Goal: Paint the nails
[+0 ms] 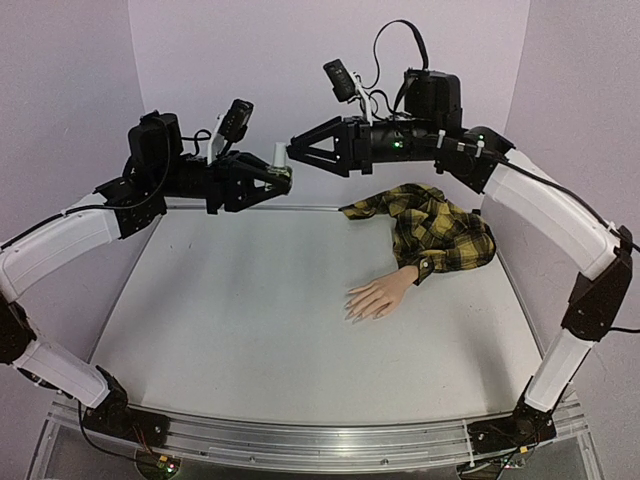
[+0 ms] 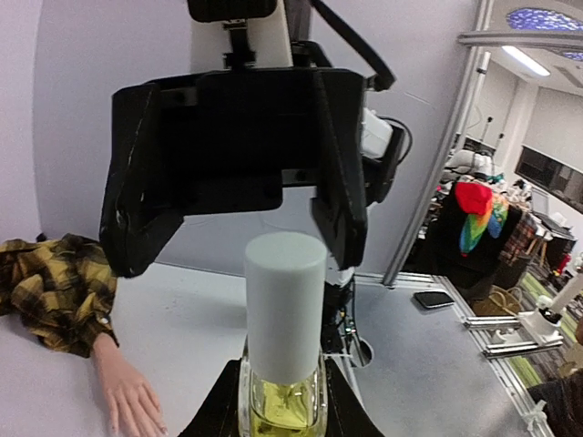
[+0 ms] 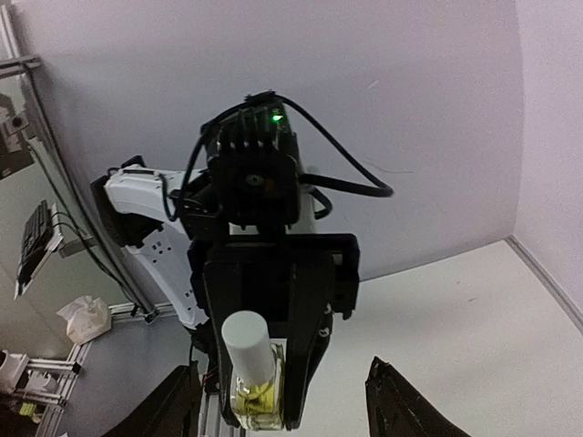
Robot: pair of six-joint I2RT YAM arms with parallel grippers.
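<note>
My left gripper point(image 1: 283, 180) clamps the bottle point(image 2: 282, 405) mid-air; my right gripper point(image 1: 293, 152) is spread at its cap point(image 2: 284, 300). White table point(image 1: 250, 340), mannequin hand point(image 1: 375, 298) toward the right edge, lilac walls point(image 1: 300, 40).

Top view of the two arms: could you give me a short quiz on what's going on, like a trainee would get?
1. True or false: the left gripper holds the bottle.
2. Fill in: the right gripper, facing the bottle's white cap, is ____ (open or shut).
3. Where is the mannequin hand? A) lying on the table B) in the right gripper C) on top of the bottle

Key: 1 true; 2 open; 3 A.
</note>
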